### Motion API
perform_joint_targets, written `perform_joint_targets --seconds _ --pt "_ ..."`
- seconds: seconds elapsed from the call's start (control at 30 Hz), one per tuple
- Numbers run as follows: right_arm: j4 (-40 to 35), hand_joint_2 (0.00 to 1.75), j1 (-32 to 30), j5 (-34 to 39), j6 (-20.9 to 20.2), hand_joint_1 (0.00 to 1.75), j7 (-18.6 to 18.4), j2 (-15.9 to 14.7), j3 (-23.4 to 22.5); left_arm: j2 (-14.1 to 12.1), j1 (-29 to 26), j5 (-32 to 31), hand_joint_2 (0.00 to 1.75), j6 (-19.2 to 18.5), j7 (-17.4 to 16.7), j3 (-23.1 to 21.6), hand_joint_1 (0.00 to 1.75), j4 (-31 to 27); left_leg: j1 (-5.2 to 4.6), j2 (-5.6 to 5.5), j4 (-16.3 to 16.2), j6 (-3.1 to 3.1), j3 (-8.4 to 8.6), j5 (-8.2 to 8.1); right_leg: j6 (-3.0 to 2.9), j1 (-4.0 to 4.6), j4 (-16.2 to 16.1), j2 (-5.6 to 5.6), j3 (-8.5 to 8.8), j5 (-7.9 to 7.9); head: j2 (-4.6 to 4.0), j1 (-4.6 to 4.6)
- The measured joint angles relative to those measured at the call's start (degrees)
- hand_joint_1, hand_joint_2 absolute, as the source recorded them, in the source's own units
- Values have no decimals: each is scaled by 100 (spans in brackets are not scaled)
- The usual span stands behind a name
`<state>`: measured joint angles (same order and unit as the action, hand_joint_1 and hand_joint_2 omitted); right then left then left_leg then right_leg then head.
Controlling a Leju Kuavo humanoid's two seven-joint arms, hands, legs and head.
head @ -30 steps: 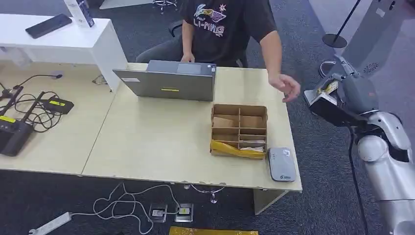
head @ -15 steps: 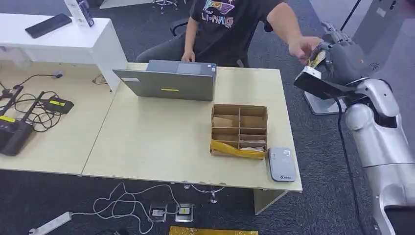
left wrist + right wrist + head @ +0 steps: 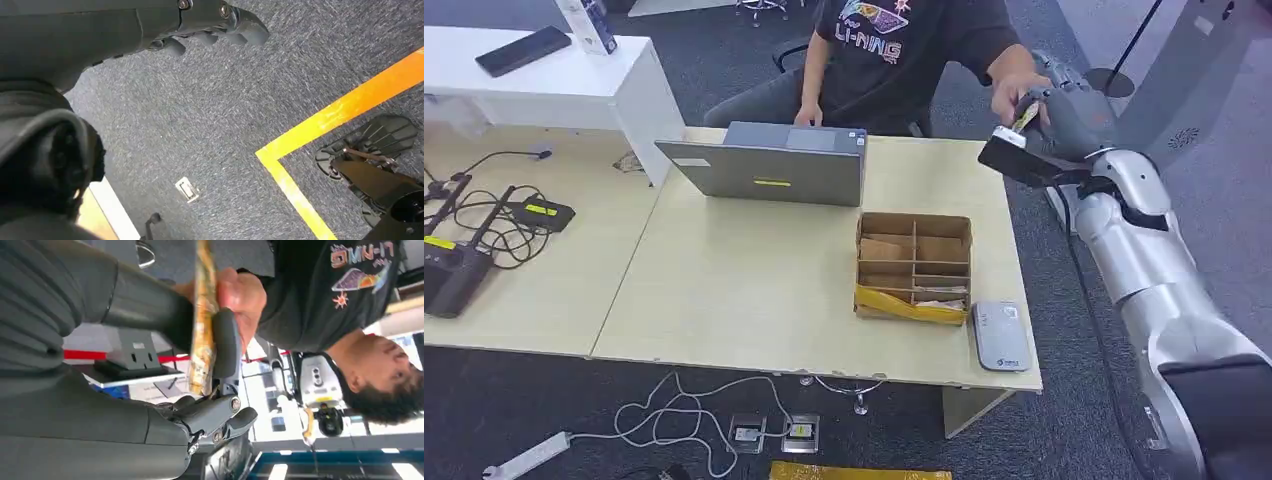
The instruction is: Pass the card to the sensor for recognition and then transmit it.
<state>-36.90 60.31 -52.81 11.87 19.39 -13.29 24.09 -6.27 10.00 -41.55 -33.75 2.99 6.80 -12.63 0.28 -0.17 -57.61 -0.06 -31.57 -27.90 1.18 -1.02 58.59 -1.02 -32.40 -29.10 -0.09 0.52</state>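
My right hand is raised beyond the table's far right corner and pinches a yellow patterned card between thumb and finger. The right wrist view shows the card edge-on in that pinch, with a person's hand touching its far end. In the head view the person's hand meets the card from behind. The grey card sensor lies flat on the table's near right corner. My left hand hangs over the carpet with its fingers curled and nothing in them.
A person in a black T-shirt sits behind the table at an open laptop. A cardboard divider box with a yellow packet stands left of the sensor. Cables and black devices lie at the left end.
My right arm has swung up and leftward with the card, from beside the table's right edge to its far corner. The person's hand has risen and come onto the card.
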Motion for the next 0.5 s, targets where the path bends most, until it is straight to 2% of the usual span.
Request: perform_joint_targets --seconds 0.17,0.3,0.43,0.5 --pt "355 175 2 55 291 0 53 74 17 7 -4 0 0 0 0 -2 0 0 0 1 -1 0 0 0 0 0 -1 1 0 0 0 0" --pt "462 175 1 576 278 0 293 109 13 7 -5 37 0 0 0 -2 0 0 0 2 -1 0 1 0 0 0 0 3 -3 0 0 0" --pt "343 175 -68 1625 -313 0 514 112 -59 7 -15 92 0 0 0 -2 0 0 2 4 -1 0 3 0 0 2 0 5 -2 0 0 0" --pt "99 175 -195 2343 -812 0 494 109 -133 7 -24 118 0 0 0 -2 0 0 2 6 -1 0 5 0 0 2 0 9 -2 0 0 -2"
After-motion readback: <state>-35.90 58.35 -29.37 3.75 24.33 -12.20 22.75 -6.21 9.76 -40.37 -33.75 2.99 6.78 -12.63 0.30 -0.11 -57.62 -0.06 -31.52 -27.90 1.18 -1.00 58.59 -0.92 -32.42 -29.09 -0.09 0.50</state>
